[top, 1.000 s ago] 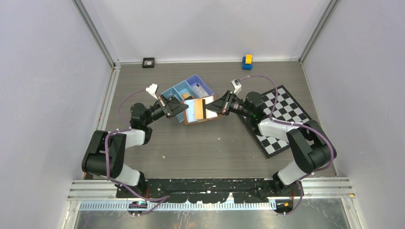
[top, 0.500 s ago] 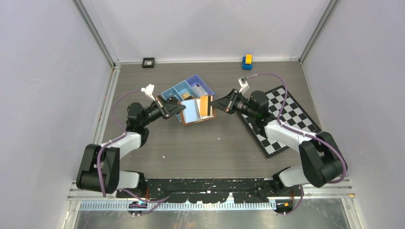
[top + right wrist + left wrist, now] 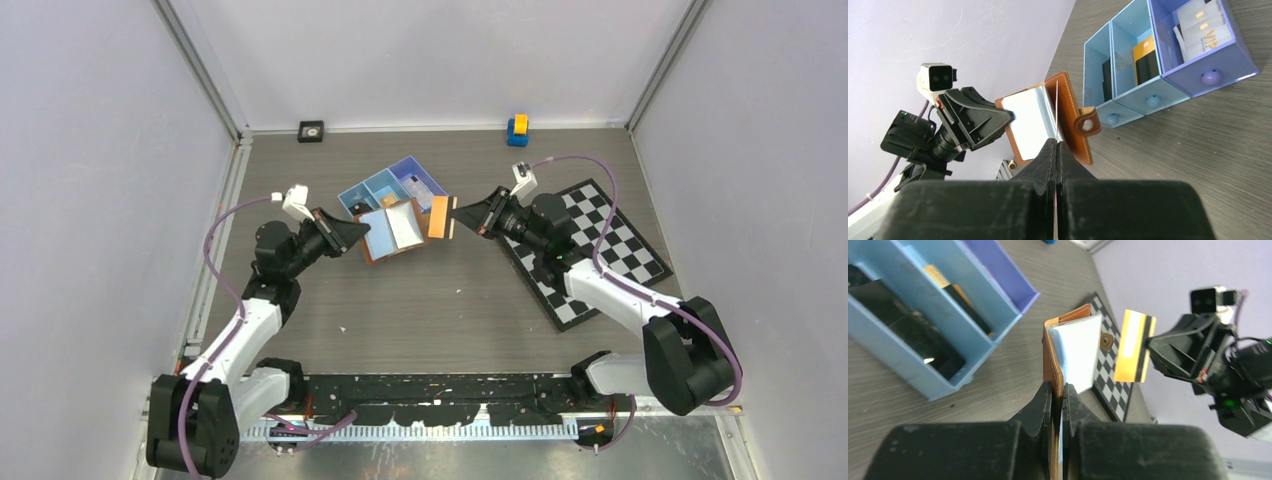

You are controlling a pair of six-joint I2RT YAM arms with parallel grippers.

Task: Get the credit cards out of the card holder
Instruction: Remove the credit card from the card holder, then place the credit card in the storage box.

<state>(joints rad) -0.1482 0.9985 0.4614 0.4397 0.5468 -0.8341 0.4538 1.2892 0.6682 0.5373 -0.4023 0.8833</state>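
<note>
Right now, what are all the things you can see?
card holder: one, brown, open, pinched by the left fingers
orange card: one, black-striped, in the right fingers, clear of the holder
tray: one, blue, three compartments, behind the holder
whitish cards: at least two, in the tray's purple end
chequered board: one, black-and-white, on the right
block: one, blue-and-yellow, at the back right
black square: one, at the back left
left fingers: shut on the holder
right fingers: shut on the card

Leather-like brown card holder (image 3: 1050, 355), glossy orange card (image 3: 1134, 346), matt plastic tray (image 3: 893, 359), wood-grain table (image 3: 998, 377).
</note>
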